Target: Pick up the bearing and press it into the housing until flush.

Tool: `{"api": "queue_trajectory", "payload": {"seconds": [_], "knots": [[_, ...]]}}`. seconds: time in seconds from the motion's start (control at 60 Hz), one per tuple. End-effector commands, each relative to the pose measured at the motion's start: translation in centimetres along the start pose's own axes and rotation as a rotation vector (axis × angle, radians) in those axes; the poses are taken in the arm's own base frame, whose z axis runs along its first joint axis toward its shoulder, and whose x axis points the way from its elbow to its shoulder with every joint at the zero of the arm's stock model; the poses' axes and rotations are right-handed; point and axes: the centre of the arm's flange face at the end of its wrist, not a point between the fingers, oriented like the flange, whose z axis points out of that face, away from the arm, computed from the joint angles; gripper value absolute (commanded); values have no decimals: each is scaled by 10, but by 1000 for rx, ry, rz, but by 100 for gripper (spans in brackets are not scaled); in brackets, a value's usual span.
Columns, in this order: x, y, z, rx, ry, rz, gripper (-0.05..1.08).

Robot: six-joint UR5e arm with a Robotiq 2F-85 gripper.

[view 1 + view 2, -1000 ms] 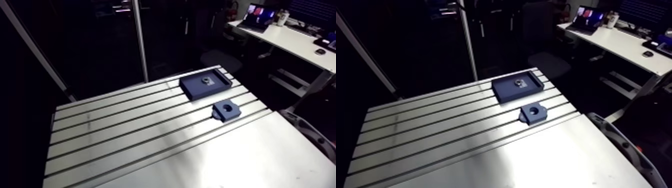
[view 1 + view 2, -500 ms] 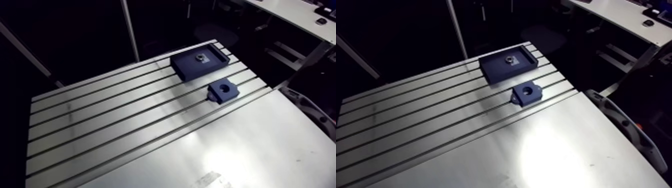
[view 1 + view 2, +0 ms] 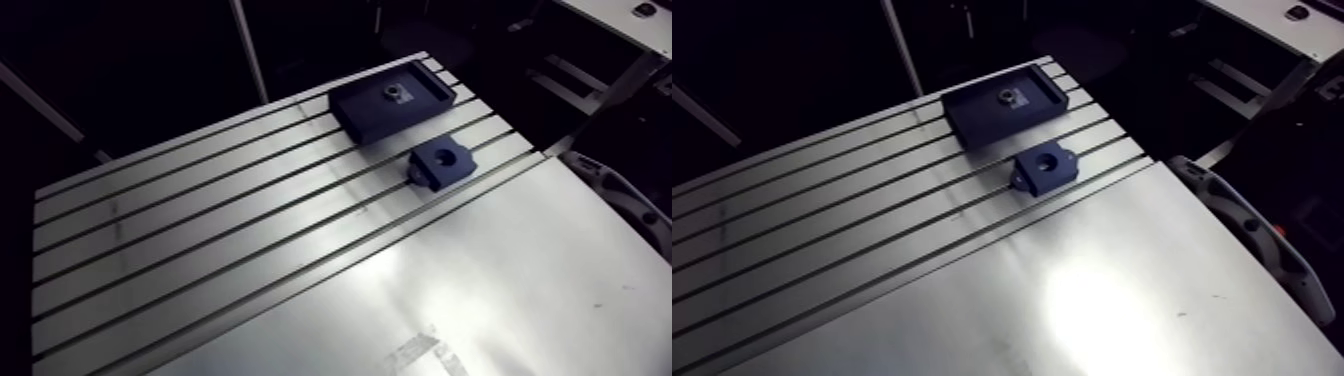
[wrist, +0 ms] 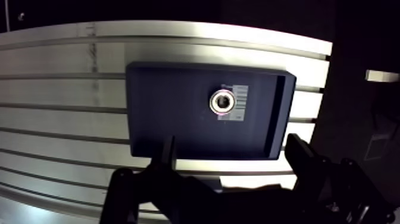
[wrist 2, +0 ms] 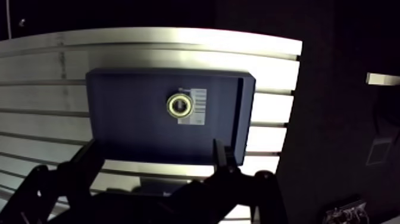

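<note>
A small metal ring bearing [image 4: 222, 101] lies on a pale label inside a shallow dark-blue tray [image 4: 166, 95] at the far corner of the slotted table. In the wrist view my gripper [image 4: 232, 146] hovers above the tray's near rim, open, with nothing between its fingers [image 4: 169, 149]; the bearing is ahead of them. In the arm view the tray [image 3: 365, 110] holds the bearing [image 3: 392, 93], and the dark-blue housing block [image 3: 442, 163] with its round bore stands on the table just in front of the tray. The gripper does not show in the arm view.
The table's far edge and right edge run close by the tray, with a dark drop beyond. A smooth metal sheet [image 3: 480, 300] covers the near part of the table. A grey curved piece [image 3: 620, 195] sits past the right edge.
The arm view has shifted, so the table fills more of it and the tray and housing sit higher. Neither has moved on the table.
</note>
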Motion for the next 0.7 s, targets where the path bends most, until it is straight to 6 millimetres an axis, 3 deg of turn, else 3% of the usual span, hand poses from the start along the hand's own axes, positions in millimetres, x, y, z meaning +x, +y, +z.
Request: {"api": "queue_trajectory", "payload": {"seconds": [0.017,0.7], "knots": [[-4,0,14,-5,8,10,1],[-9,12,58,14,-21,30,1]]}}
